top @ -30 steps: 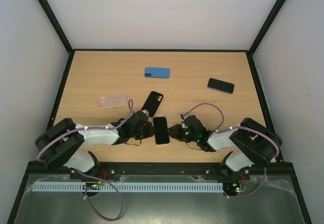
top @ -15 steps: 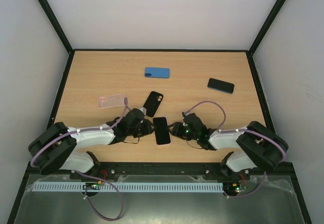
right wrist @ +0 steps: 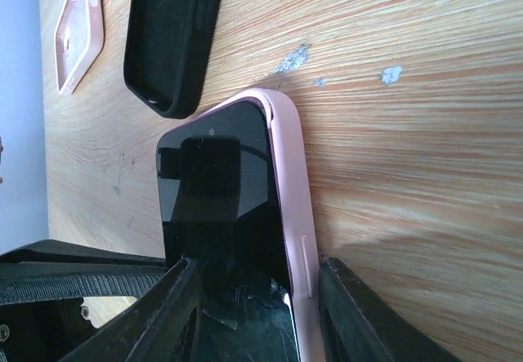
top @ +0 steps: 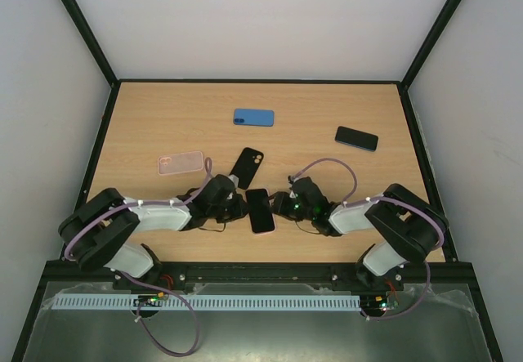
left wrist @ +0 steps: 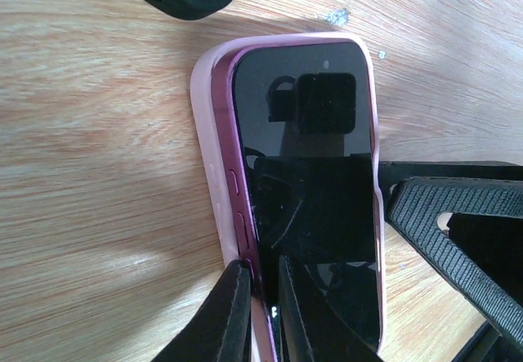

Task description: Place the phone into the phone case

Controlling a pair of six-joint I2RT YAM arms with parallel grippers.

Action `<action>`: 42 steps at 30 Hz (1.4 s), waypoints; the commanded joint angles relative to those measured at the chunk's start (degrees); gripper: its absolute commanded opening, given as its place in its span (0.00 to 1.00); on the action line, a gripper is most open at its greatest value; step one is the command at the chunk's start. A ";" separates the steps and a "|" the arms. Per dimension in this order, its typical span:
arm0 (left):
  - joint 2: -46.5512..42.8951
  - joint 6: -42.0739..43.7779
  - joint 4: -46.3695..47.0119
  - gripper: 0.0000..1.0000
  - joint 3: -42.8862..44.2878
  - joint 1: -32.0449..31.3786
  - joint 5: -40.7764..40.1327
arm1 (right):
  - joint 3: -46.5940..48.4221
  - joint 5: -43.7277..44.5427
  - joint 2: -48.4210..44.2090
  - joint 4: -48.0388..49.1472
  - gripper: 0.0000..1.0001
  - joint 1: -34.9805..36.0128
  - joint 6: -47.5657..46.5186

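Here the left claw point(left wrist: 263, 317) pinches a long edge of the phone point(left wrist: 315, 198) lying in the pink case point(left wrist: 206, 158). The right claw point(right wrist: 255, 301) stands apart, straddling both.

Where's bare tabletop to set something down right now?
Free: far-left corner behind the translucent pink case; far strip between blue phone case and black phone; right side nearer than that phone. Crowded: near centre, left pincer and right pincer flank the pink-cased phone, black phone case just behind.
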 commanded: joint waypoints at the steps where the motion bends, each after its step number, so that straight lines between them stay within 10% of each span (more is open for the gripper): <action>1: 1.89 0.13 2.58 0.10 -0.96 0.00 1.88 | -0.32 -4.45 0.09 4.25 0.40 -0.52 2.72; 26: -5.33 -2.94 4.45 0.13 -6.53 -0.51 2.45 | -4.78 -14.90 6.06 23.57 0.40 -0.57 13.39; 42: -11.47 -6.78 11.57 0.25 -9.63 0.57 7.89 | -4.89 -13.66 5.51 23.02 0.14 -0.61 11.50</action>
